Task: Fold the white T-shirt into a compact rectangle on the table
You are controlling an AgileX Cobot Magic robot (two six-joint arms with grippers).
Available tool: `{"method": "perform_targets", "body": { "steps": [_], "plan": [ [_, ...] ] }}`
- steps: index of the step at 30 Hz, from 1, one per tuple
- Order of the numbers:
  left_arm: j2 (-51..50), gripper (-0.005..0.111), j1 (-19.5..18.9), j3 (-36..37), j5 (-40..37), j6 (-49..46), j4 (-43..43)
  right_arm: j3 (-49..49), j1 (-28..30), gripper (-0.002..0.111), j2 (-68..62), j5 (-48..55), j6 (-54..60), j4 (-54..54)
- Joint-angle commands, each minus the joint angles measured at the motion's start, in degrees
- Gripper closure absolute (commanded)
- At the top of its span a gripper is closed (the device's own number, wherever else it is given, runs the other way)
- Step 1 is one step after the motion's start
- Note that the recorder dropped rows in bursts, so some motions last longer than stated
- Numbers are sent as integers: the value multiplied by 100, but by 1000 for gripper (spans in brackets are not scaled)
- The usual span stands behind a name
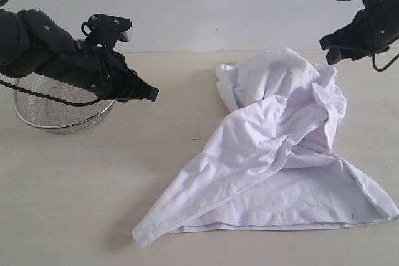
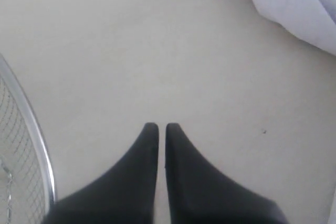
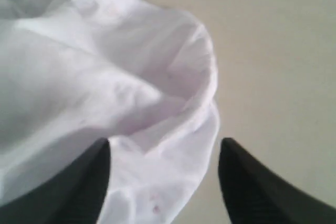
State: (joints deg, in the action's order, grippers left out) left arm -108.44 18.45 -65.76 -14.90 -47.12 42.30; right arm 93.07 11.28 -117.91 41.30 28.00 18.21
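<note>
The shirt (image 1: pixel 280 154) is heaped on the worktop (image 1: pixel 93 204); the basket (image 1: pixel 62 113) is half hidden behind the closed left gripper (image 2: pixel 158 127); the right gripper (image 3: pixel 165 141) is held open.

The white T-shirt (image 1: pixel 280 154) lies rumpled on the table (image 1: pixel 75 204). Well to its left, the left gripper (image 1: pixel 151 93) hangs beside a mesh basket (image 1: pixel 56 113). The right gripper (image 1: pixel 329 51) hovers near its far right edge.

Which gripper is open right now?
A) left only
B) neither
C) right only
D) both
C: the right gripper stands wide open with the shirt showing between its tips, and the left gripper is shut over the table.
</note>
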Motion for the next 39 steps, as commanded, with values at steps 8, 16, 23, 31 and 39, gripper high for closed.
{"method": "perform_targets", "body": {
  "steps": [8,16,23,31,39],
  "plan": [
    [6,102,23,-31,118,-42,21,28,-508,61,-364,1674,-1344,-40],
    [6,102,23,-31,131,-85,21,28,-579,97,-724,1305,-2040,-996],
    [6,102,23,-31,131,-85,21,41,-555,109,-219,1176,-2113,-2048],
    [6,102,23,-31,131,-85,21,41,-221,109,500,1294,-2598,-3000],
    [6,102,23,-31,131,-85,21,30,-159,109,544,1265,-1756,-2037]
  ]
}}
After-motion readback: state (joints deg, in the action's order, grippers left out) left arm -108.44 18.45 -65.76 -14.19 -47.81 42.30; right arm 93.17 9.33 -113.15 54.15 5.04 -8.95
